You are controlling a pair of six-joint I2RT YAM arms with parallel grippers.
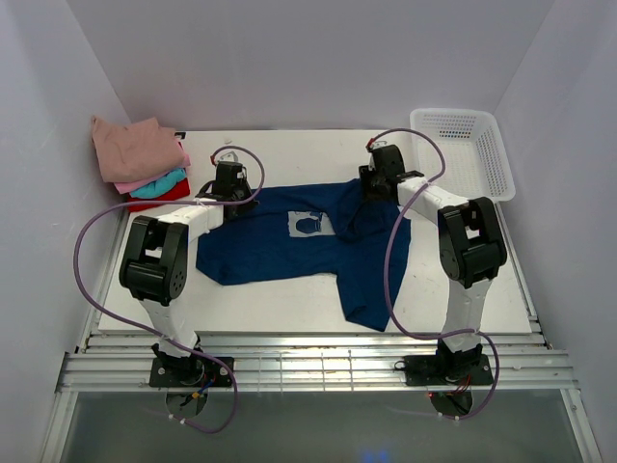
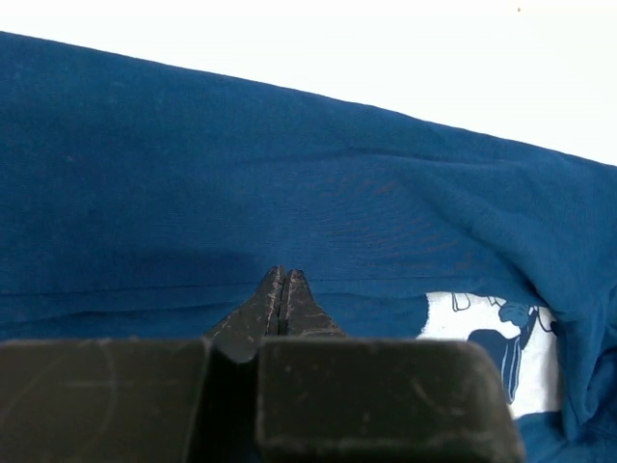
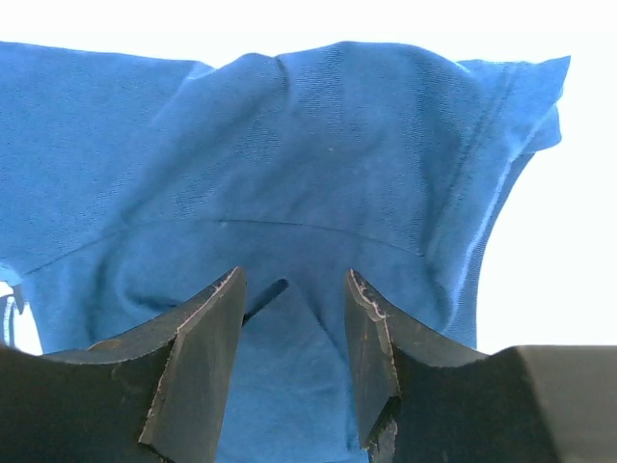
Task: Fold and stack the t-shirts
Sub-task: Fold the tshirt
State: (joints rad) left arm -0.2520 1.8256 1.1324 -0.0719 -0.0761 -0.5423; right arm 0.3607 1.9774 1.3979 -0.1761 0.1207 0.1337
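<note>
The navy blue tee (image 1: pixel 289 246) lies spread print-up in the middle of the table, its pale chest print (image 1: pixel 310 224) showing and one part trailing toward the front edge. My left gripper (image 2: pixel 282 275) is shut, its tips resting on the tee's (image 2: pixel 241 164) far left part; no cloth shows between them. My right gripper (image 3: pixel 294 275) stands open over the tee's (image 3: pixel 289 145) far right sleeve area, with a puckered ridge of cloth between its fingers. Folded dusty-pink, teal and red tees (image 1: pixel 140 154) are stacked at the back left.
A white mesh basket (image 1: pixel 496 159) sits at the back right corner. Both arms reach from the near edge across the tee, with purple cables looping beside them. White walls close in the table on three sides.
</note>
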